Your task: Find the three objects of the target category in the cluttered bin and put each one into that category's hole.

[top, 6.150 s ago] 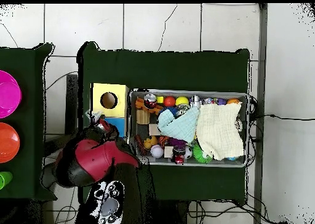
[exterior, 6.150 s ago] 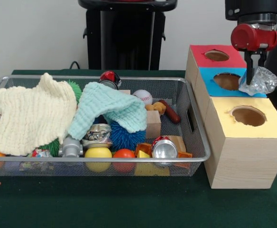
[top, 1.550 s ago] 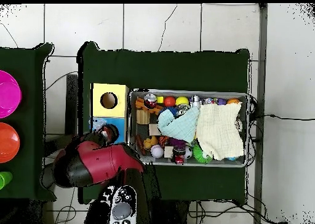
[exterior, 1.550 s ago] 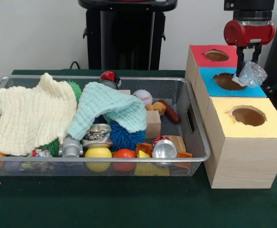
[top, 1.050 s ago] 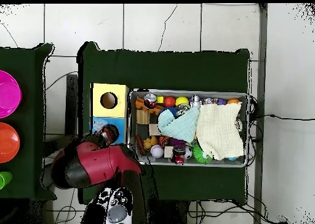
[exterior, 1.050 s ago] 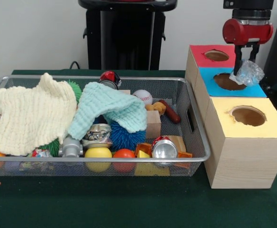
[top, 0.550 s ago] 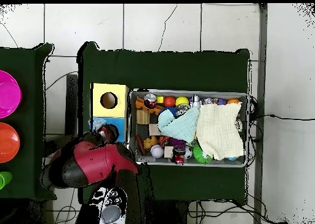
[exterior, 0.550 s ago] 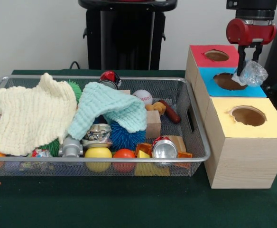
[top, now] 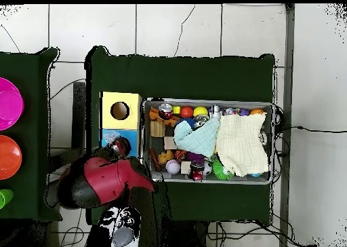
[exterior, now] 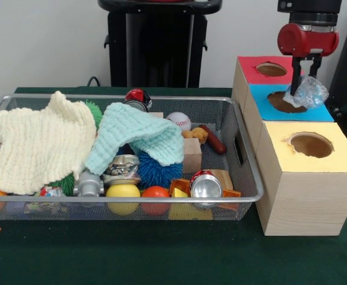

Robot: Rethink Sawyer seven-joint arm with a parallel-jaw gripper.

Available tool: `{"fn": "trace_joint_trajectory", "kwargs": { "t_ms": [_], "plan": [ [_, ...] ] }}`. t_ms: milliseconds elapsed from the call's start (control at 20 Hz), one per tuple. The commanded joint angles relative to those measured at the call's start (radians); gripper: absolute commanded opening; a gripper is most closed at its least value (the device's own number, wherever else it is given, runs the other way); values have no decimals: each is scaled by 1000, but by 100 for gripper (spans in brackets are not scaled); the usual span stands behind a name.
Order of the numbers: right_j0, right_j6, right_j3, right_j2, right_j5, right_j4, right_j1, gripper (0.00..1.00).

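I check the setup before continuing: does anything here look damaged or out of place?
The clear plastic bottle in the gripper is crumpled and hangs at the blue box's hole. In the bin, the silver can is crushed too.

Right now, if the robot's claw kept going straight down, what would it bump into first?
Probably the blue box, at or near the rim of its hole. The gripper, shut on a crumpled clear plastic bottle, points down just above it. How exactly it lines up with the hole is hard to judge.

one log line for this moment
gripper: shut on crumpled plastic bottle | position: over blue box hole | bottle: not released
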Motion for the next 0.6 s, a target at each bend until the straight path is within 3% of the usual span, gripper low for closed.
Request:
{"fn": "trace_joint_trajectory", "kwargs": {
  "t_ms": [50,300,600],
  "plan": [
    [-31,38,-3,-9,48,-97,6,0],
    [-31,64,26,-8,-2,-127,-19,0],
    [28,156,-1,-62,-149,-124,29,0]
  ]
}}
